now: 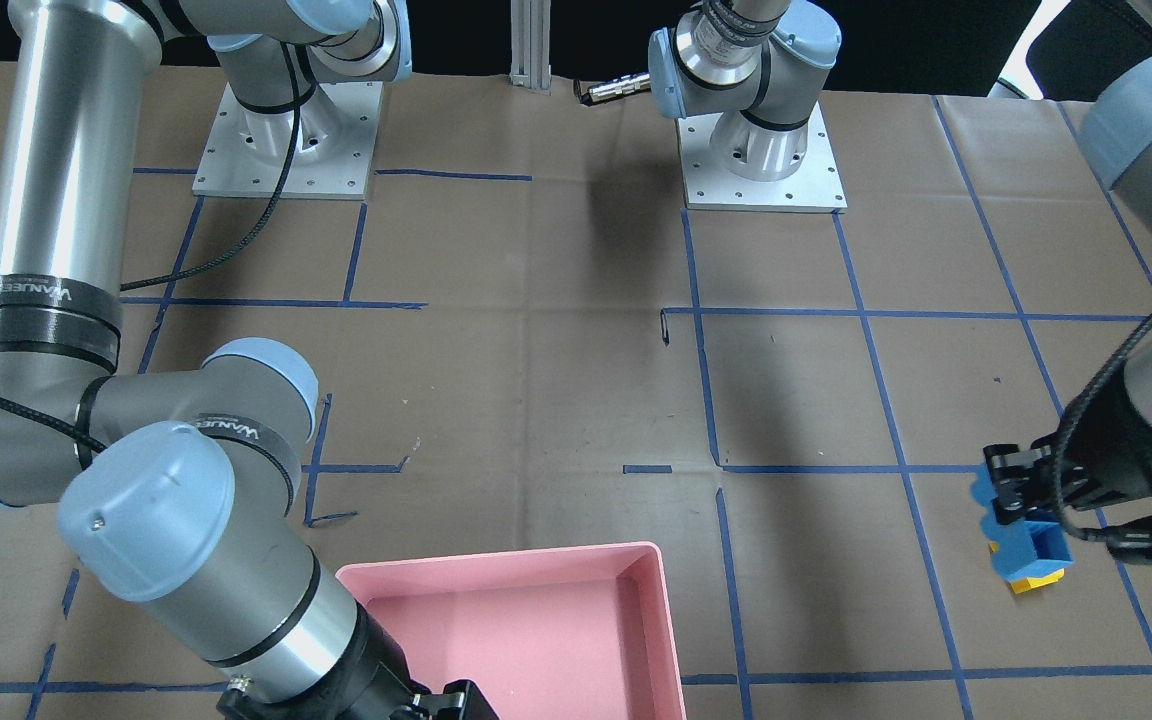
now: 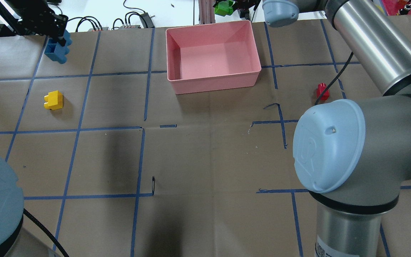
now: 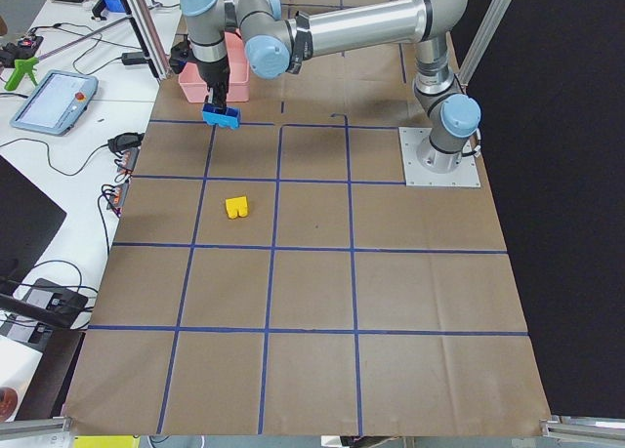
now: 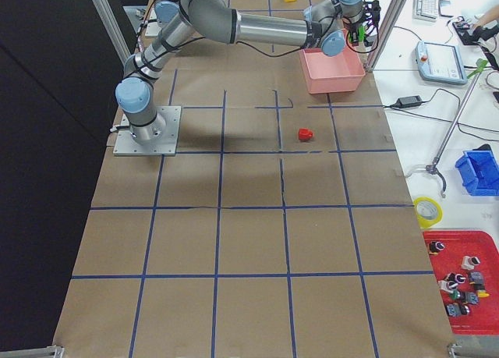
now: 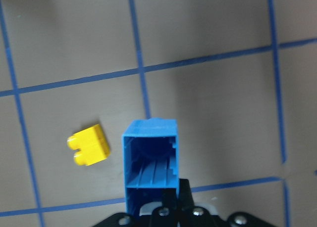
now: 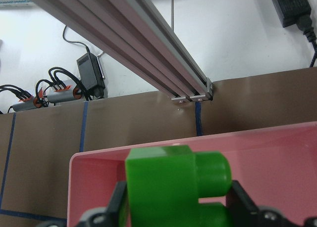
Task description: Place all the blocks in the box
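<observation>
My left gripper (image 2: 58, 40) is shut on the light-blue block (image 2: 57, 51) and holds it above the table at the far left. In the left wrist view the block (image 5: 151, 162) hangs open side up, with the yellow block (image 5: 89, 145) on the table beside it. The yellow block (image 2: 53, 100) lies loose. My right gripper (image 6: 176, 209) is opening to let go of the green block (image 6: 173, 182), over the far edge of the pink box (image 2: 214, 84), which looks empty. The green block also shows in the overhead view (image 2: 224, 7). The red block (image 2: 322, 91) lies on the table right of the box.
The table is brown paper with a blue tape grid. An aluminium post (image 6: 148, 49) stands just beyond the box's far edge, with cables and power adapters (image 2: 134, 19) behind it. The arm bases (image 1: 761, 150) sit at the robot's side.
</observation>
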Motion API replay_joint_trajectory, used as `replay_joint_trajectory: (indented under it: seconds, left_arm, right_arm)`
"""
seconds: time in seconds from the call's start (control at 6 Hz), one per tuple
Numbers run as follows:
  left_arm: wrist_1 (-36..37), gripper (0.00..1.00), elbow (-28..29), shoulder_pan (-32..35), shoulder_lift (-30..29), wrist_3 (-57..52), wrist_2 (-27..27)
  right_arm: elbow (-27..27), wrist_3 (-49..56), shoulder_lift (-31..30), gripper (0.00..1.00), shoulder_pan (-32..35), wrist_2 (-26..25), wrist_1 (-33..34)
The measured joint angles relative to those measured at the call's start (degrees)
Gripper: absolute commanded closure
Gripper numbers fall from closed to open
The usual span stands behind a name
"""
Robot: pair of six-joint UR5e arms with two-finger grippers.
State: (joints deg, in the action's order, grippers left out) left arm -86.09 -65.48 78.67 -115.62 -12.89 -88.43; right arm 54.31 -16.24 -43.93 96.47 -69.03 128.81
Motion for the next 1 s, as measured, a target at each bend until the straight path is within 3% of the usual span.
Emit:
replay_joint_trajectory:
  seconds: [0.33,0.5,0.67,1.0]
  left_arm:
    - [0.0,1.0,4.2,5.3,-3.9,11.9,2.3]
    - [0.0,1.0,6.2,7.4,-5.7,15.5,2.5]
    - [0.1,1.0,7.5,8.6,-6.7,17.7,2.6]
    - [0.2,1.0,10.2,11.3,-9.0,22.9,2.7]
  right_arm:
    - [1.8,-0.4,-0.7,0.0,1.1,-0.6,-1.1]
    - [5.6,-0.1,-3.5,0.0,0.5,-1.7,-2.2]
    - [11.1,2.5,-8.4,0.0,-1.6,-4.1,-2.9]
    - [23.9,18.7,-19.0,0.0,-9.9,-8.6,-2.8]
